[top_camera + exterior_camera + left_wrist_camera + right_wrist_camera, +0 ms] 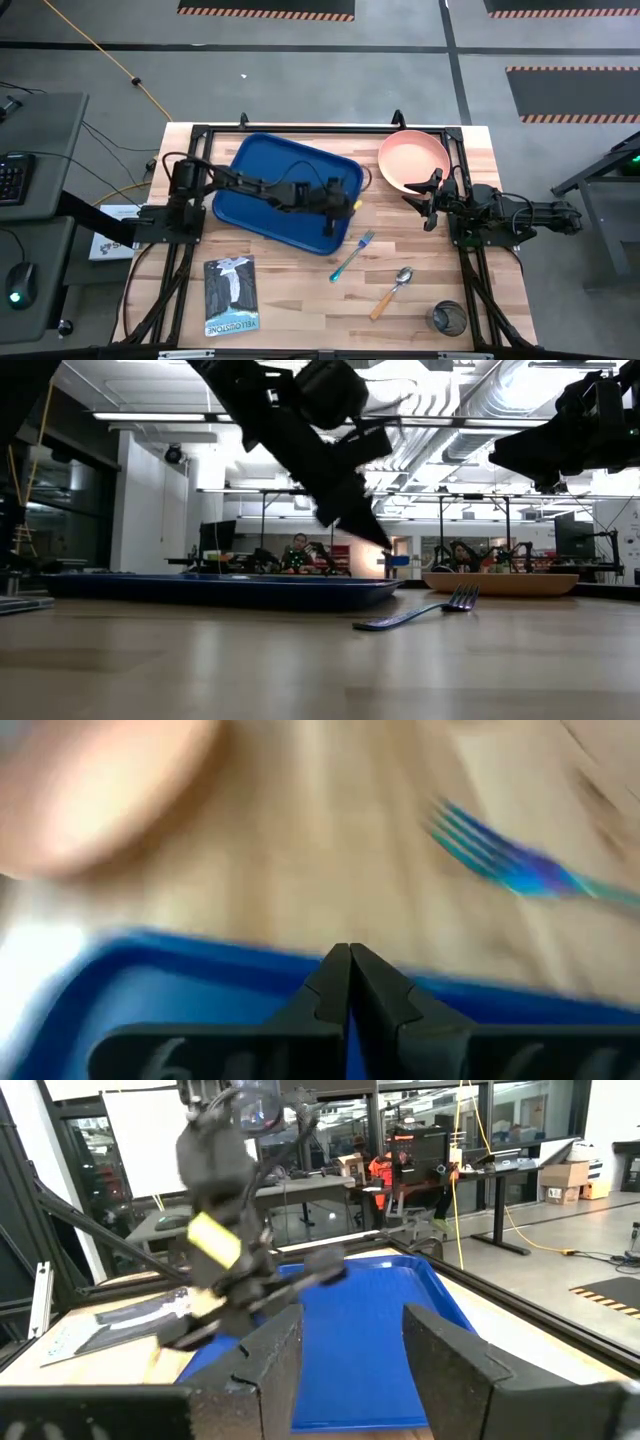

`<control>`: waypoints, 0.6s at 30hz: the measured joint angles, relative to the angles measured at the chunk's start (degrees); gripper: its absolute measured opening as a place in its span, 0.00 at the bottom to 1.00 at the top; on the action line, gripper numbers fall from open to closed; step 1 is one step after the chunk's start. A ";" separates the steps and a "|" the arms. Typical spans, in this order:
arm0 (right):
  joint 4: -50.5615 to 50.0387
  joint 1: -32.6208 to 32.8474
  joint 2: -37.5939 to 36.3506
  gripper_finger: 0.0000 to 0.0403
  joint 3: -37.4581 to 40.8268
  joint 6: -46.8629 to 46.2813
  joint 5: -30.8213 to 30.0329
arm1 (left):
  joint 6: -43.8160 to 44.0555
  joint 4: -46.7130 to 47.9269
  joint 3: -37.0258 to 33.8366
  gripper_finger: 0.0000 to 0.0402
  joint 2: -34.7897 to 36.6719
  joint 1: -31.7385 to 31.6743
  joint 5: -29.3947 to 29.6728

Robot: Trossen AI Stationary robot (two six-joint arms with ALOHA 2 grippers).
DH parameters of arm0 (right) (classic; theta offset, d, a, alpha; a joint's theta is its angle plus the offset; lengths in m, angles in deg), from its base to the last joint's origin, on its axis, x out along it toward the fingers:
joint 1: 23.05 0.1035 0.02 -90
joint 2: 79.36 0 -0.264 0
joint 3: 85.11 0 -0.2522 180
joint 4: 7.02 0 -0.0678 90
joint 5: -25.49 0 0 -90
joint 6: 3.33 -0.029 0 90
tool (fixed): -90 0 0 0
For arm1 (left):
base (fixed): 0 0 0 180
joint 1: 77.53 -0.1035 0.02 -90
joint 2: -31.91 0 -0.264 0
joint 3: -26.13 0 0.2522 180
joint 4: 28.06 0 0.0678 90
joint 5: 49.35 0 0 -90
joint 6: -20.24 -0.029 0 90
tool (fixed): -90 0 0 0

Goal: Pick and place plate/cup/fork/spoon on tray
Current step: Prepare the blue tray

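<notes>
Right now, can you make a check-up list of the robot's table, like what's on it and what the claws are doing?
Surface: wooden table, no spills seen.
Job's things: blue tray holds no tableware; peach plate at the far right corner; fork and spoon lie on the wood; cup at the near right corner.
Clutter: dark booklet near the left front.
Claws: left claw shut and empty over the tray's right edge; right claw open and empty beside the plate.
Cables: yellow cord on the floor; black wires left of the table.
Surroundings: keyboard and mouse on a side desk; people far behind.
</notes>
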 joint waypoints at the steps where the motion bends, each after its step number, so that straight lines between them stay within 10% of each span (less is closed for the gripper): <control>1: 0.00 -0.01 0.02 0.41 -0.02 0.00 0.00 | -0.61 -0.21 0.03 0.00 0.14 -1.00 0.50; 10: 0.00 0.00 0.02 0.41 -0.01 0.00 0.00 | 11.37 4.27 -0.14 0.00 -2.45 -11.92 -5.83; 18: 0.00 -0.01 0.02 0.41 -0.01 0.00 -0.01 | 5.03 14.85 0.03 0.00 -0.08 -7.84 -11.29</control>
